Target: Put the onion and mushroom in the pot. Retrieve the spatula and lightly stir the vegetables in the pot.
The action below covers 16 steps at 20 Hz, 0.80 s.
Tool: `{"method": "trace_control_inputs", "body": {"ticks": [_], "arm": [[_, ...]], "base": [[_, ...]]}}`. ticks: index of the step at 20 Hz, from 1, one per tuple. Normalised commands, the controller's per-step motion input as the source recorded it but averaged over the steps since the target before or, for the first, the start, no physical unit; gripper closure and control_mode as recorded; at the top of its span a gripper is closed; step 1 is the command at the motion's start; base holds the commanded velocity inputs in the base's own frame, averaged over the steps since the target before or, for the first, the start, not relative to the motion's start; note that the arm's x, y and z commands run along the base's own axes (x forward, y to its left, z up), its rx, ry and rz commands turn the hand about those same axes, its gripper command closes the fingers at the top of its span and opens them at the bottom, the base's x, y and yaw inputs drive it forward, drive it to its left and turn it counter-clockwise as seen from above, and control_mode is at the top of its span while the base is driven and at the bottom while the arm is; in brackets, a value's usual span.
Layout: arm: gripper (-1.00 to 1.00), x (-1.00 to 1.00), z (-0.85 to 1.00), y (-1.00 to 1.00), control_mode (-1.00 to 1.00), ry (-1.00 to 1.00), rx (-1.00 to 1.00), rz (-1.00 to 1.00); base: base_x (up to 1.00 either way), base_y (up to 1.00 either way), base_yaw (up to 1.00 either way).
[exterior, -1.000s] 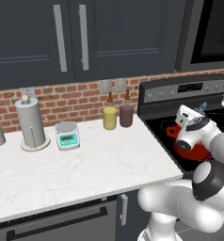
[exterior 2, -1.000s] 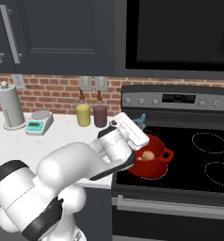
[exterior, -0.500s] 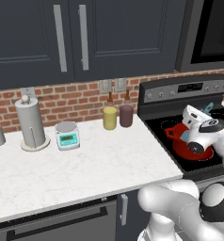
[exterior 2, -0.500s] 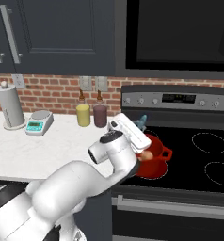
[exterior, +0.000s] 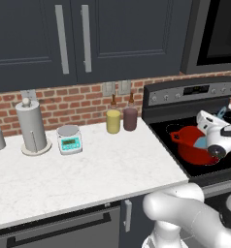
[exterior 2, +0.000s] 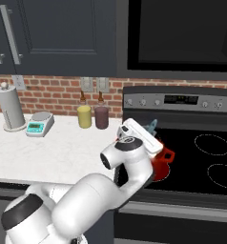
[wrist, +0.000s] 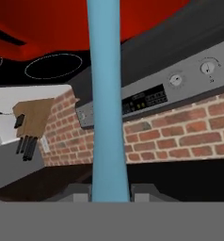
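No text, label, brand or number can be read anywhere. The kitchen scale (exterior: 69, 140) on the counter, left of the stove, has a light display panel, and the stove's back panel (exterior 2: 182, 99) carries a dark display between the knobs, but both are too small and blurred to make out; the faint marks there may be digits.

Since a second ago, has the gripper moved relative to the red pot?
Yes. In the left base view the gripper, shut on the spatula, has swung right across the pot, toward the stove's right side.
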Motion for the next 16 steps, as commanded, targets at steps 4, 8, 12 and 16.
{"method": "trace_control_inputs", "body": {"ticks": [4,8,12,16], "arm": [[1.00,0.00,-0.38,-0.02,-1.00,0.09,-0.02,0.04],[1.00,0.00,-0.41,0.00,-1.00,0.01,-0.04,0.08],[1.00,0.13,-0.33,0.00,-1.00,0.00,-0.03,0.04],[1.00,0.26,-0.24,0.00,-1.00,0.00,-0.07,0.00]], "base": [[0.00,0.00,0.00],[0.00,0.00,0.00],[0.00,0.00,0.00],[0.00,0.00,0.00]]}}
